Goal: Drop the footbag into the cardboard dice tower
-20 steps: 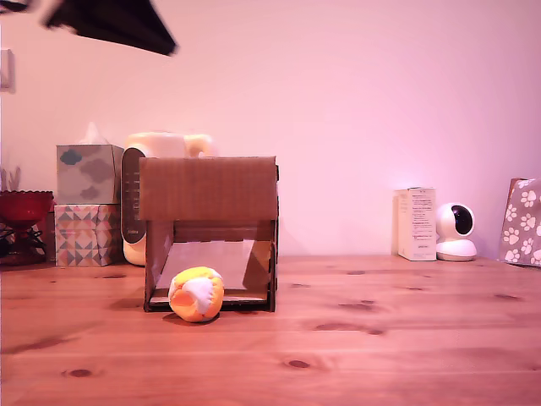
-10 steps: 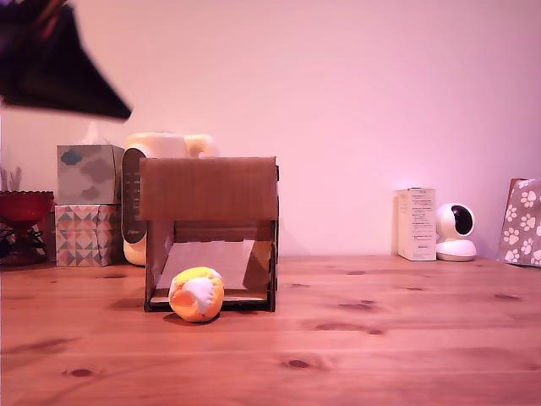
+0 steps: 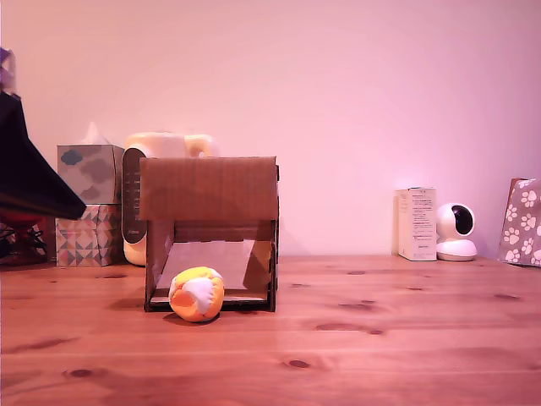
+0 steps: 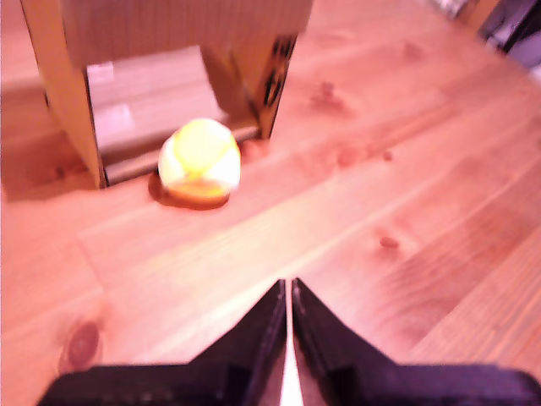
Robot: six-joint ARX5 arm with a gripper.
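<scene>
The footbag (image 3: pixel 196 293), orange, yellow and white, rests on the wooden table (image 3: pixel 355 355) just in front of the lower opening of the cardboard dice tower (image 3: pixel 209 188). In the wrist view the footbag (image 4: pixel 199 161) lies at the foot of the tower's (image 4: pixel 169 34) sloped ramp. My gripper (image 4: pixel 287 292) is shut with nothing in it, well short of the ball and above bare table. A dark part of the arm (image 3: pixel 30 173) shows at the exterior view's left edge.
Two patterned tissue boxes (image 3: pixel 87 203) and a cream appliance (image 3: pixel 161 148) stand behind the tower. At the exterior view's right are a white box (image 3: pixel 416 223), a small white camera (image 3: pixel 456 231) and a paw-print bag (image 3: pixel 521 222). A red bowl (image 3: pixel 21 222) is partly hidden at far left.
The dark arm has swung from the top of the exterior view down and to its left edge. The footbag and tower have stayed put.
</scene>
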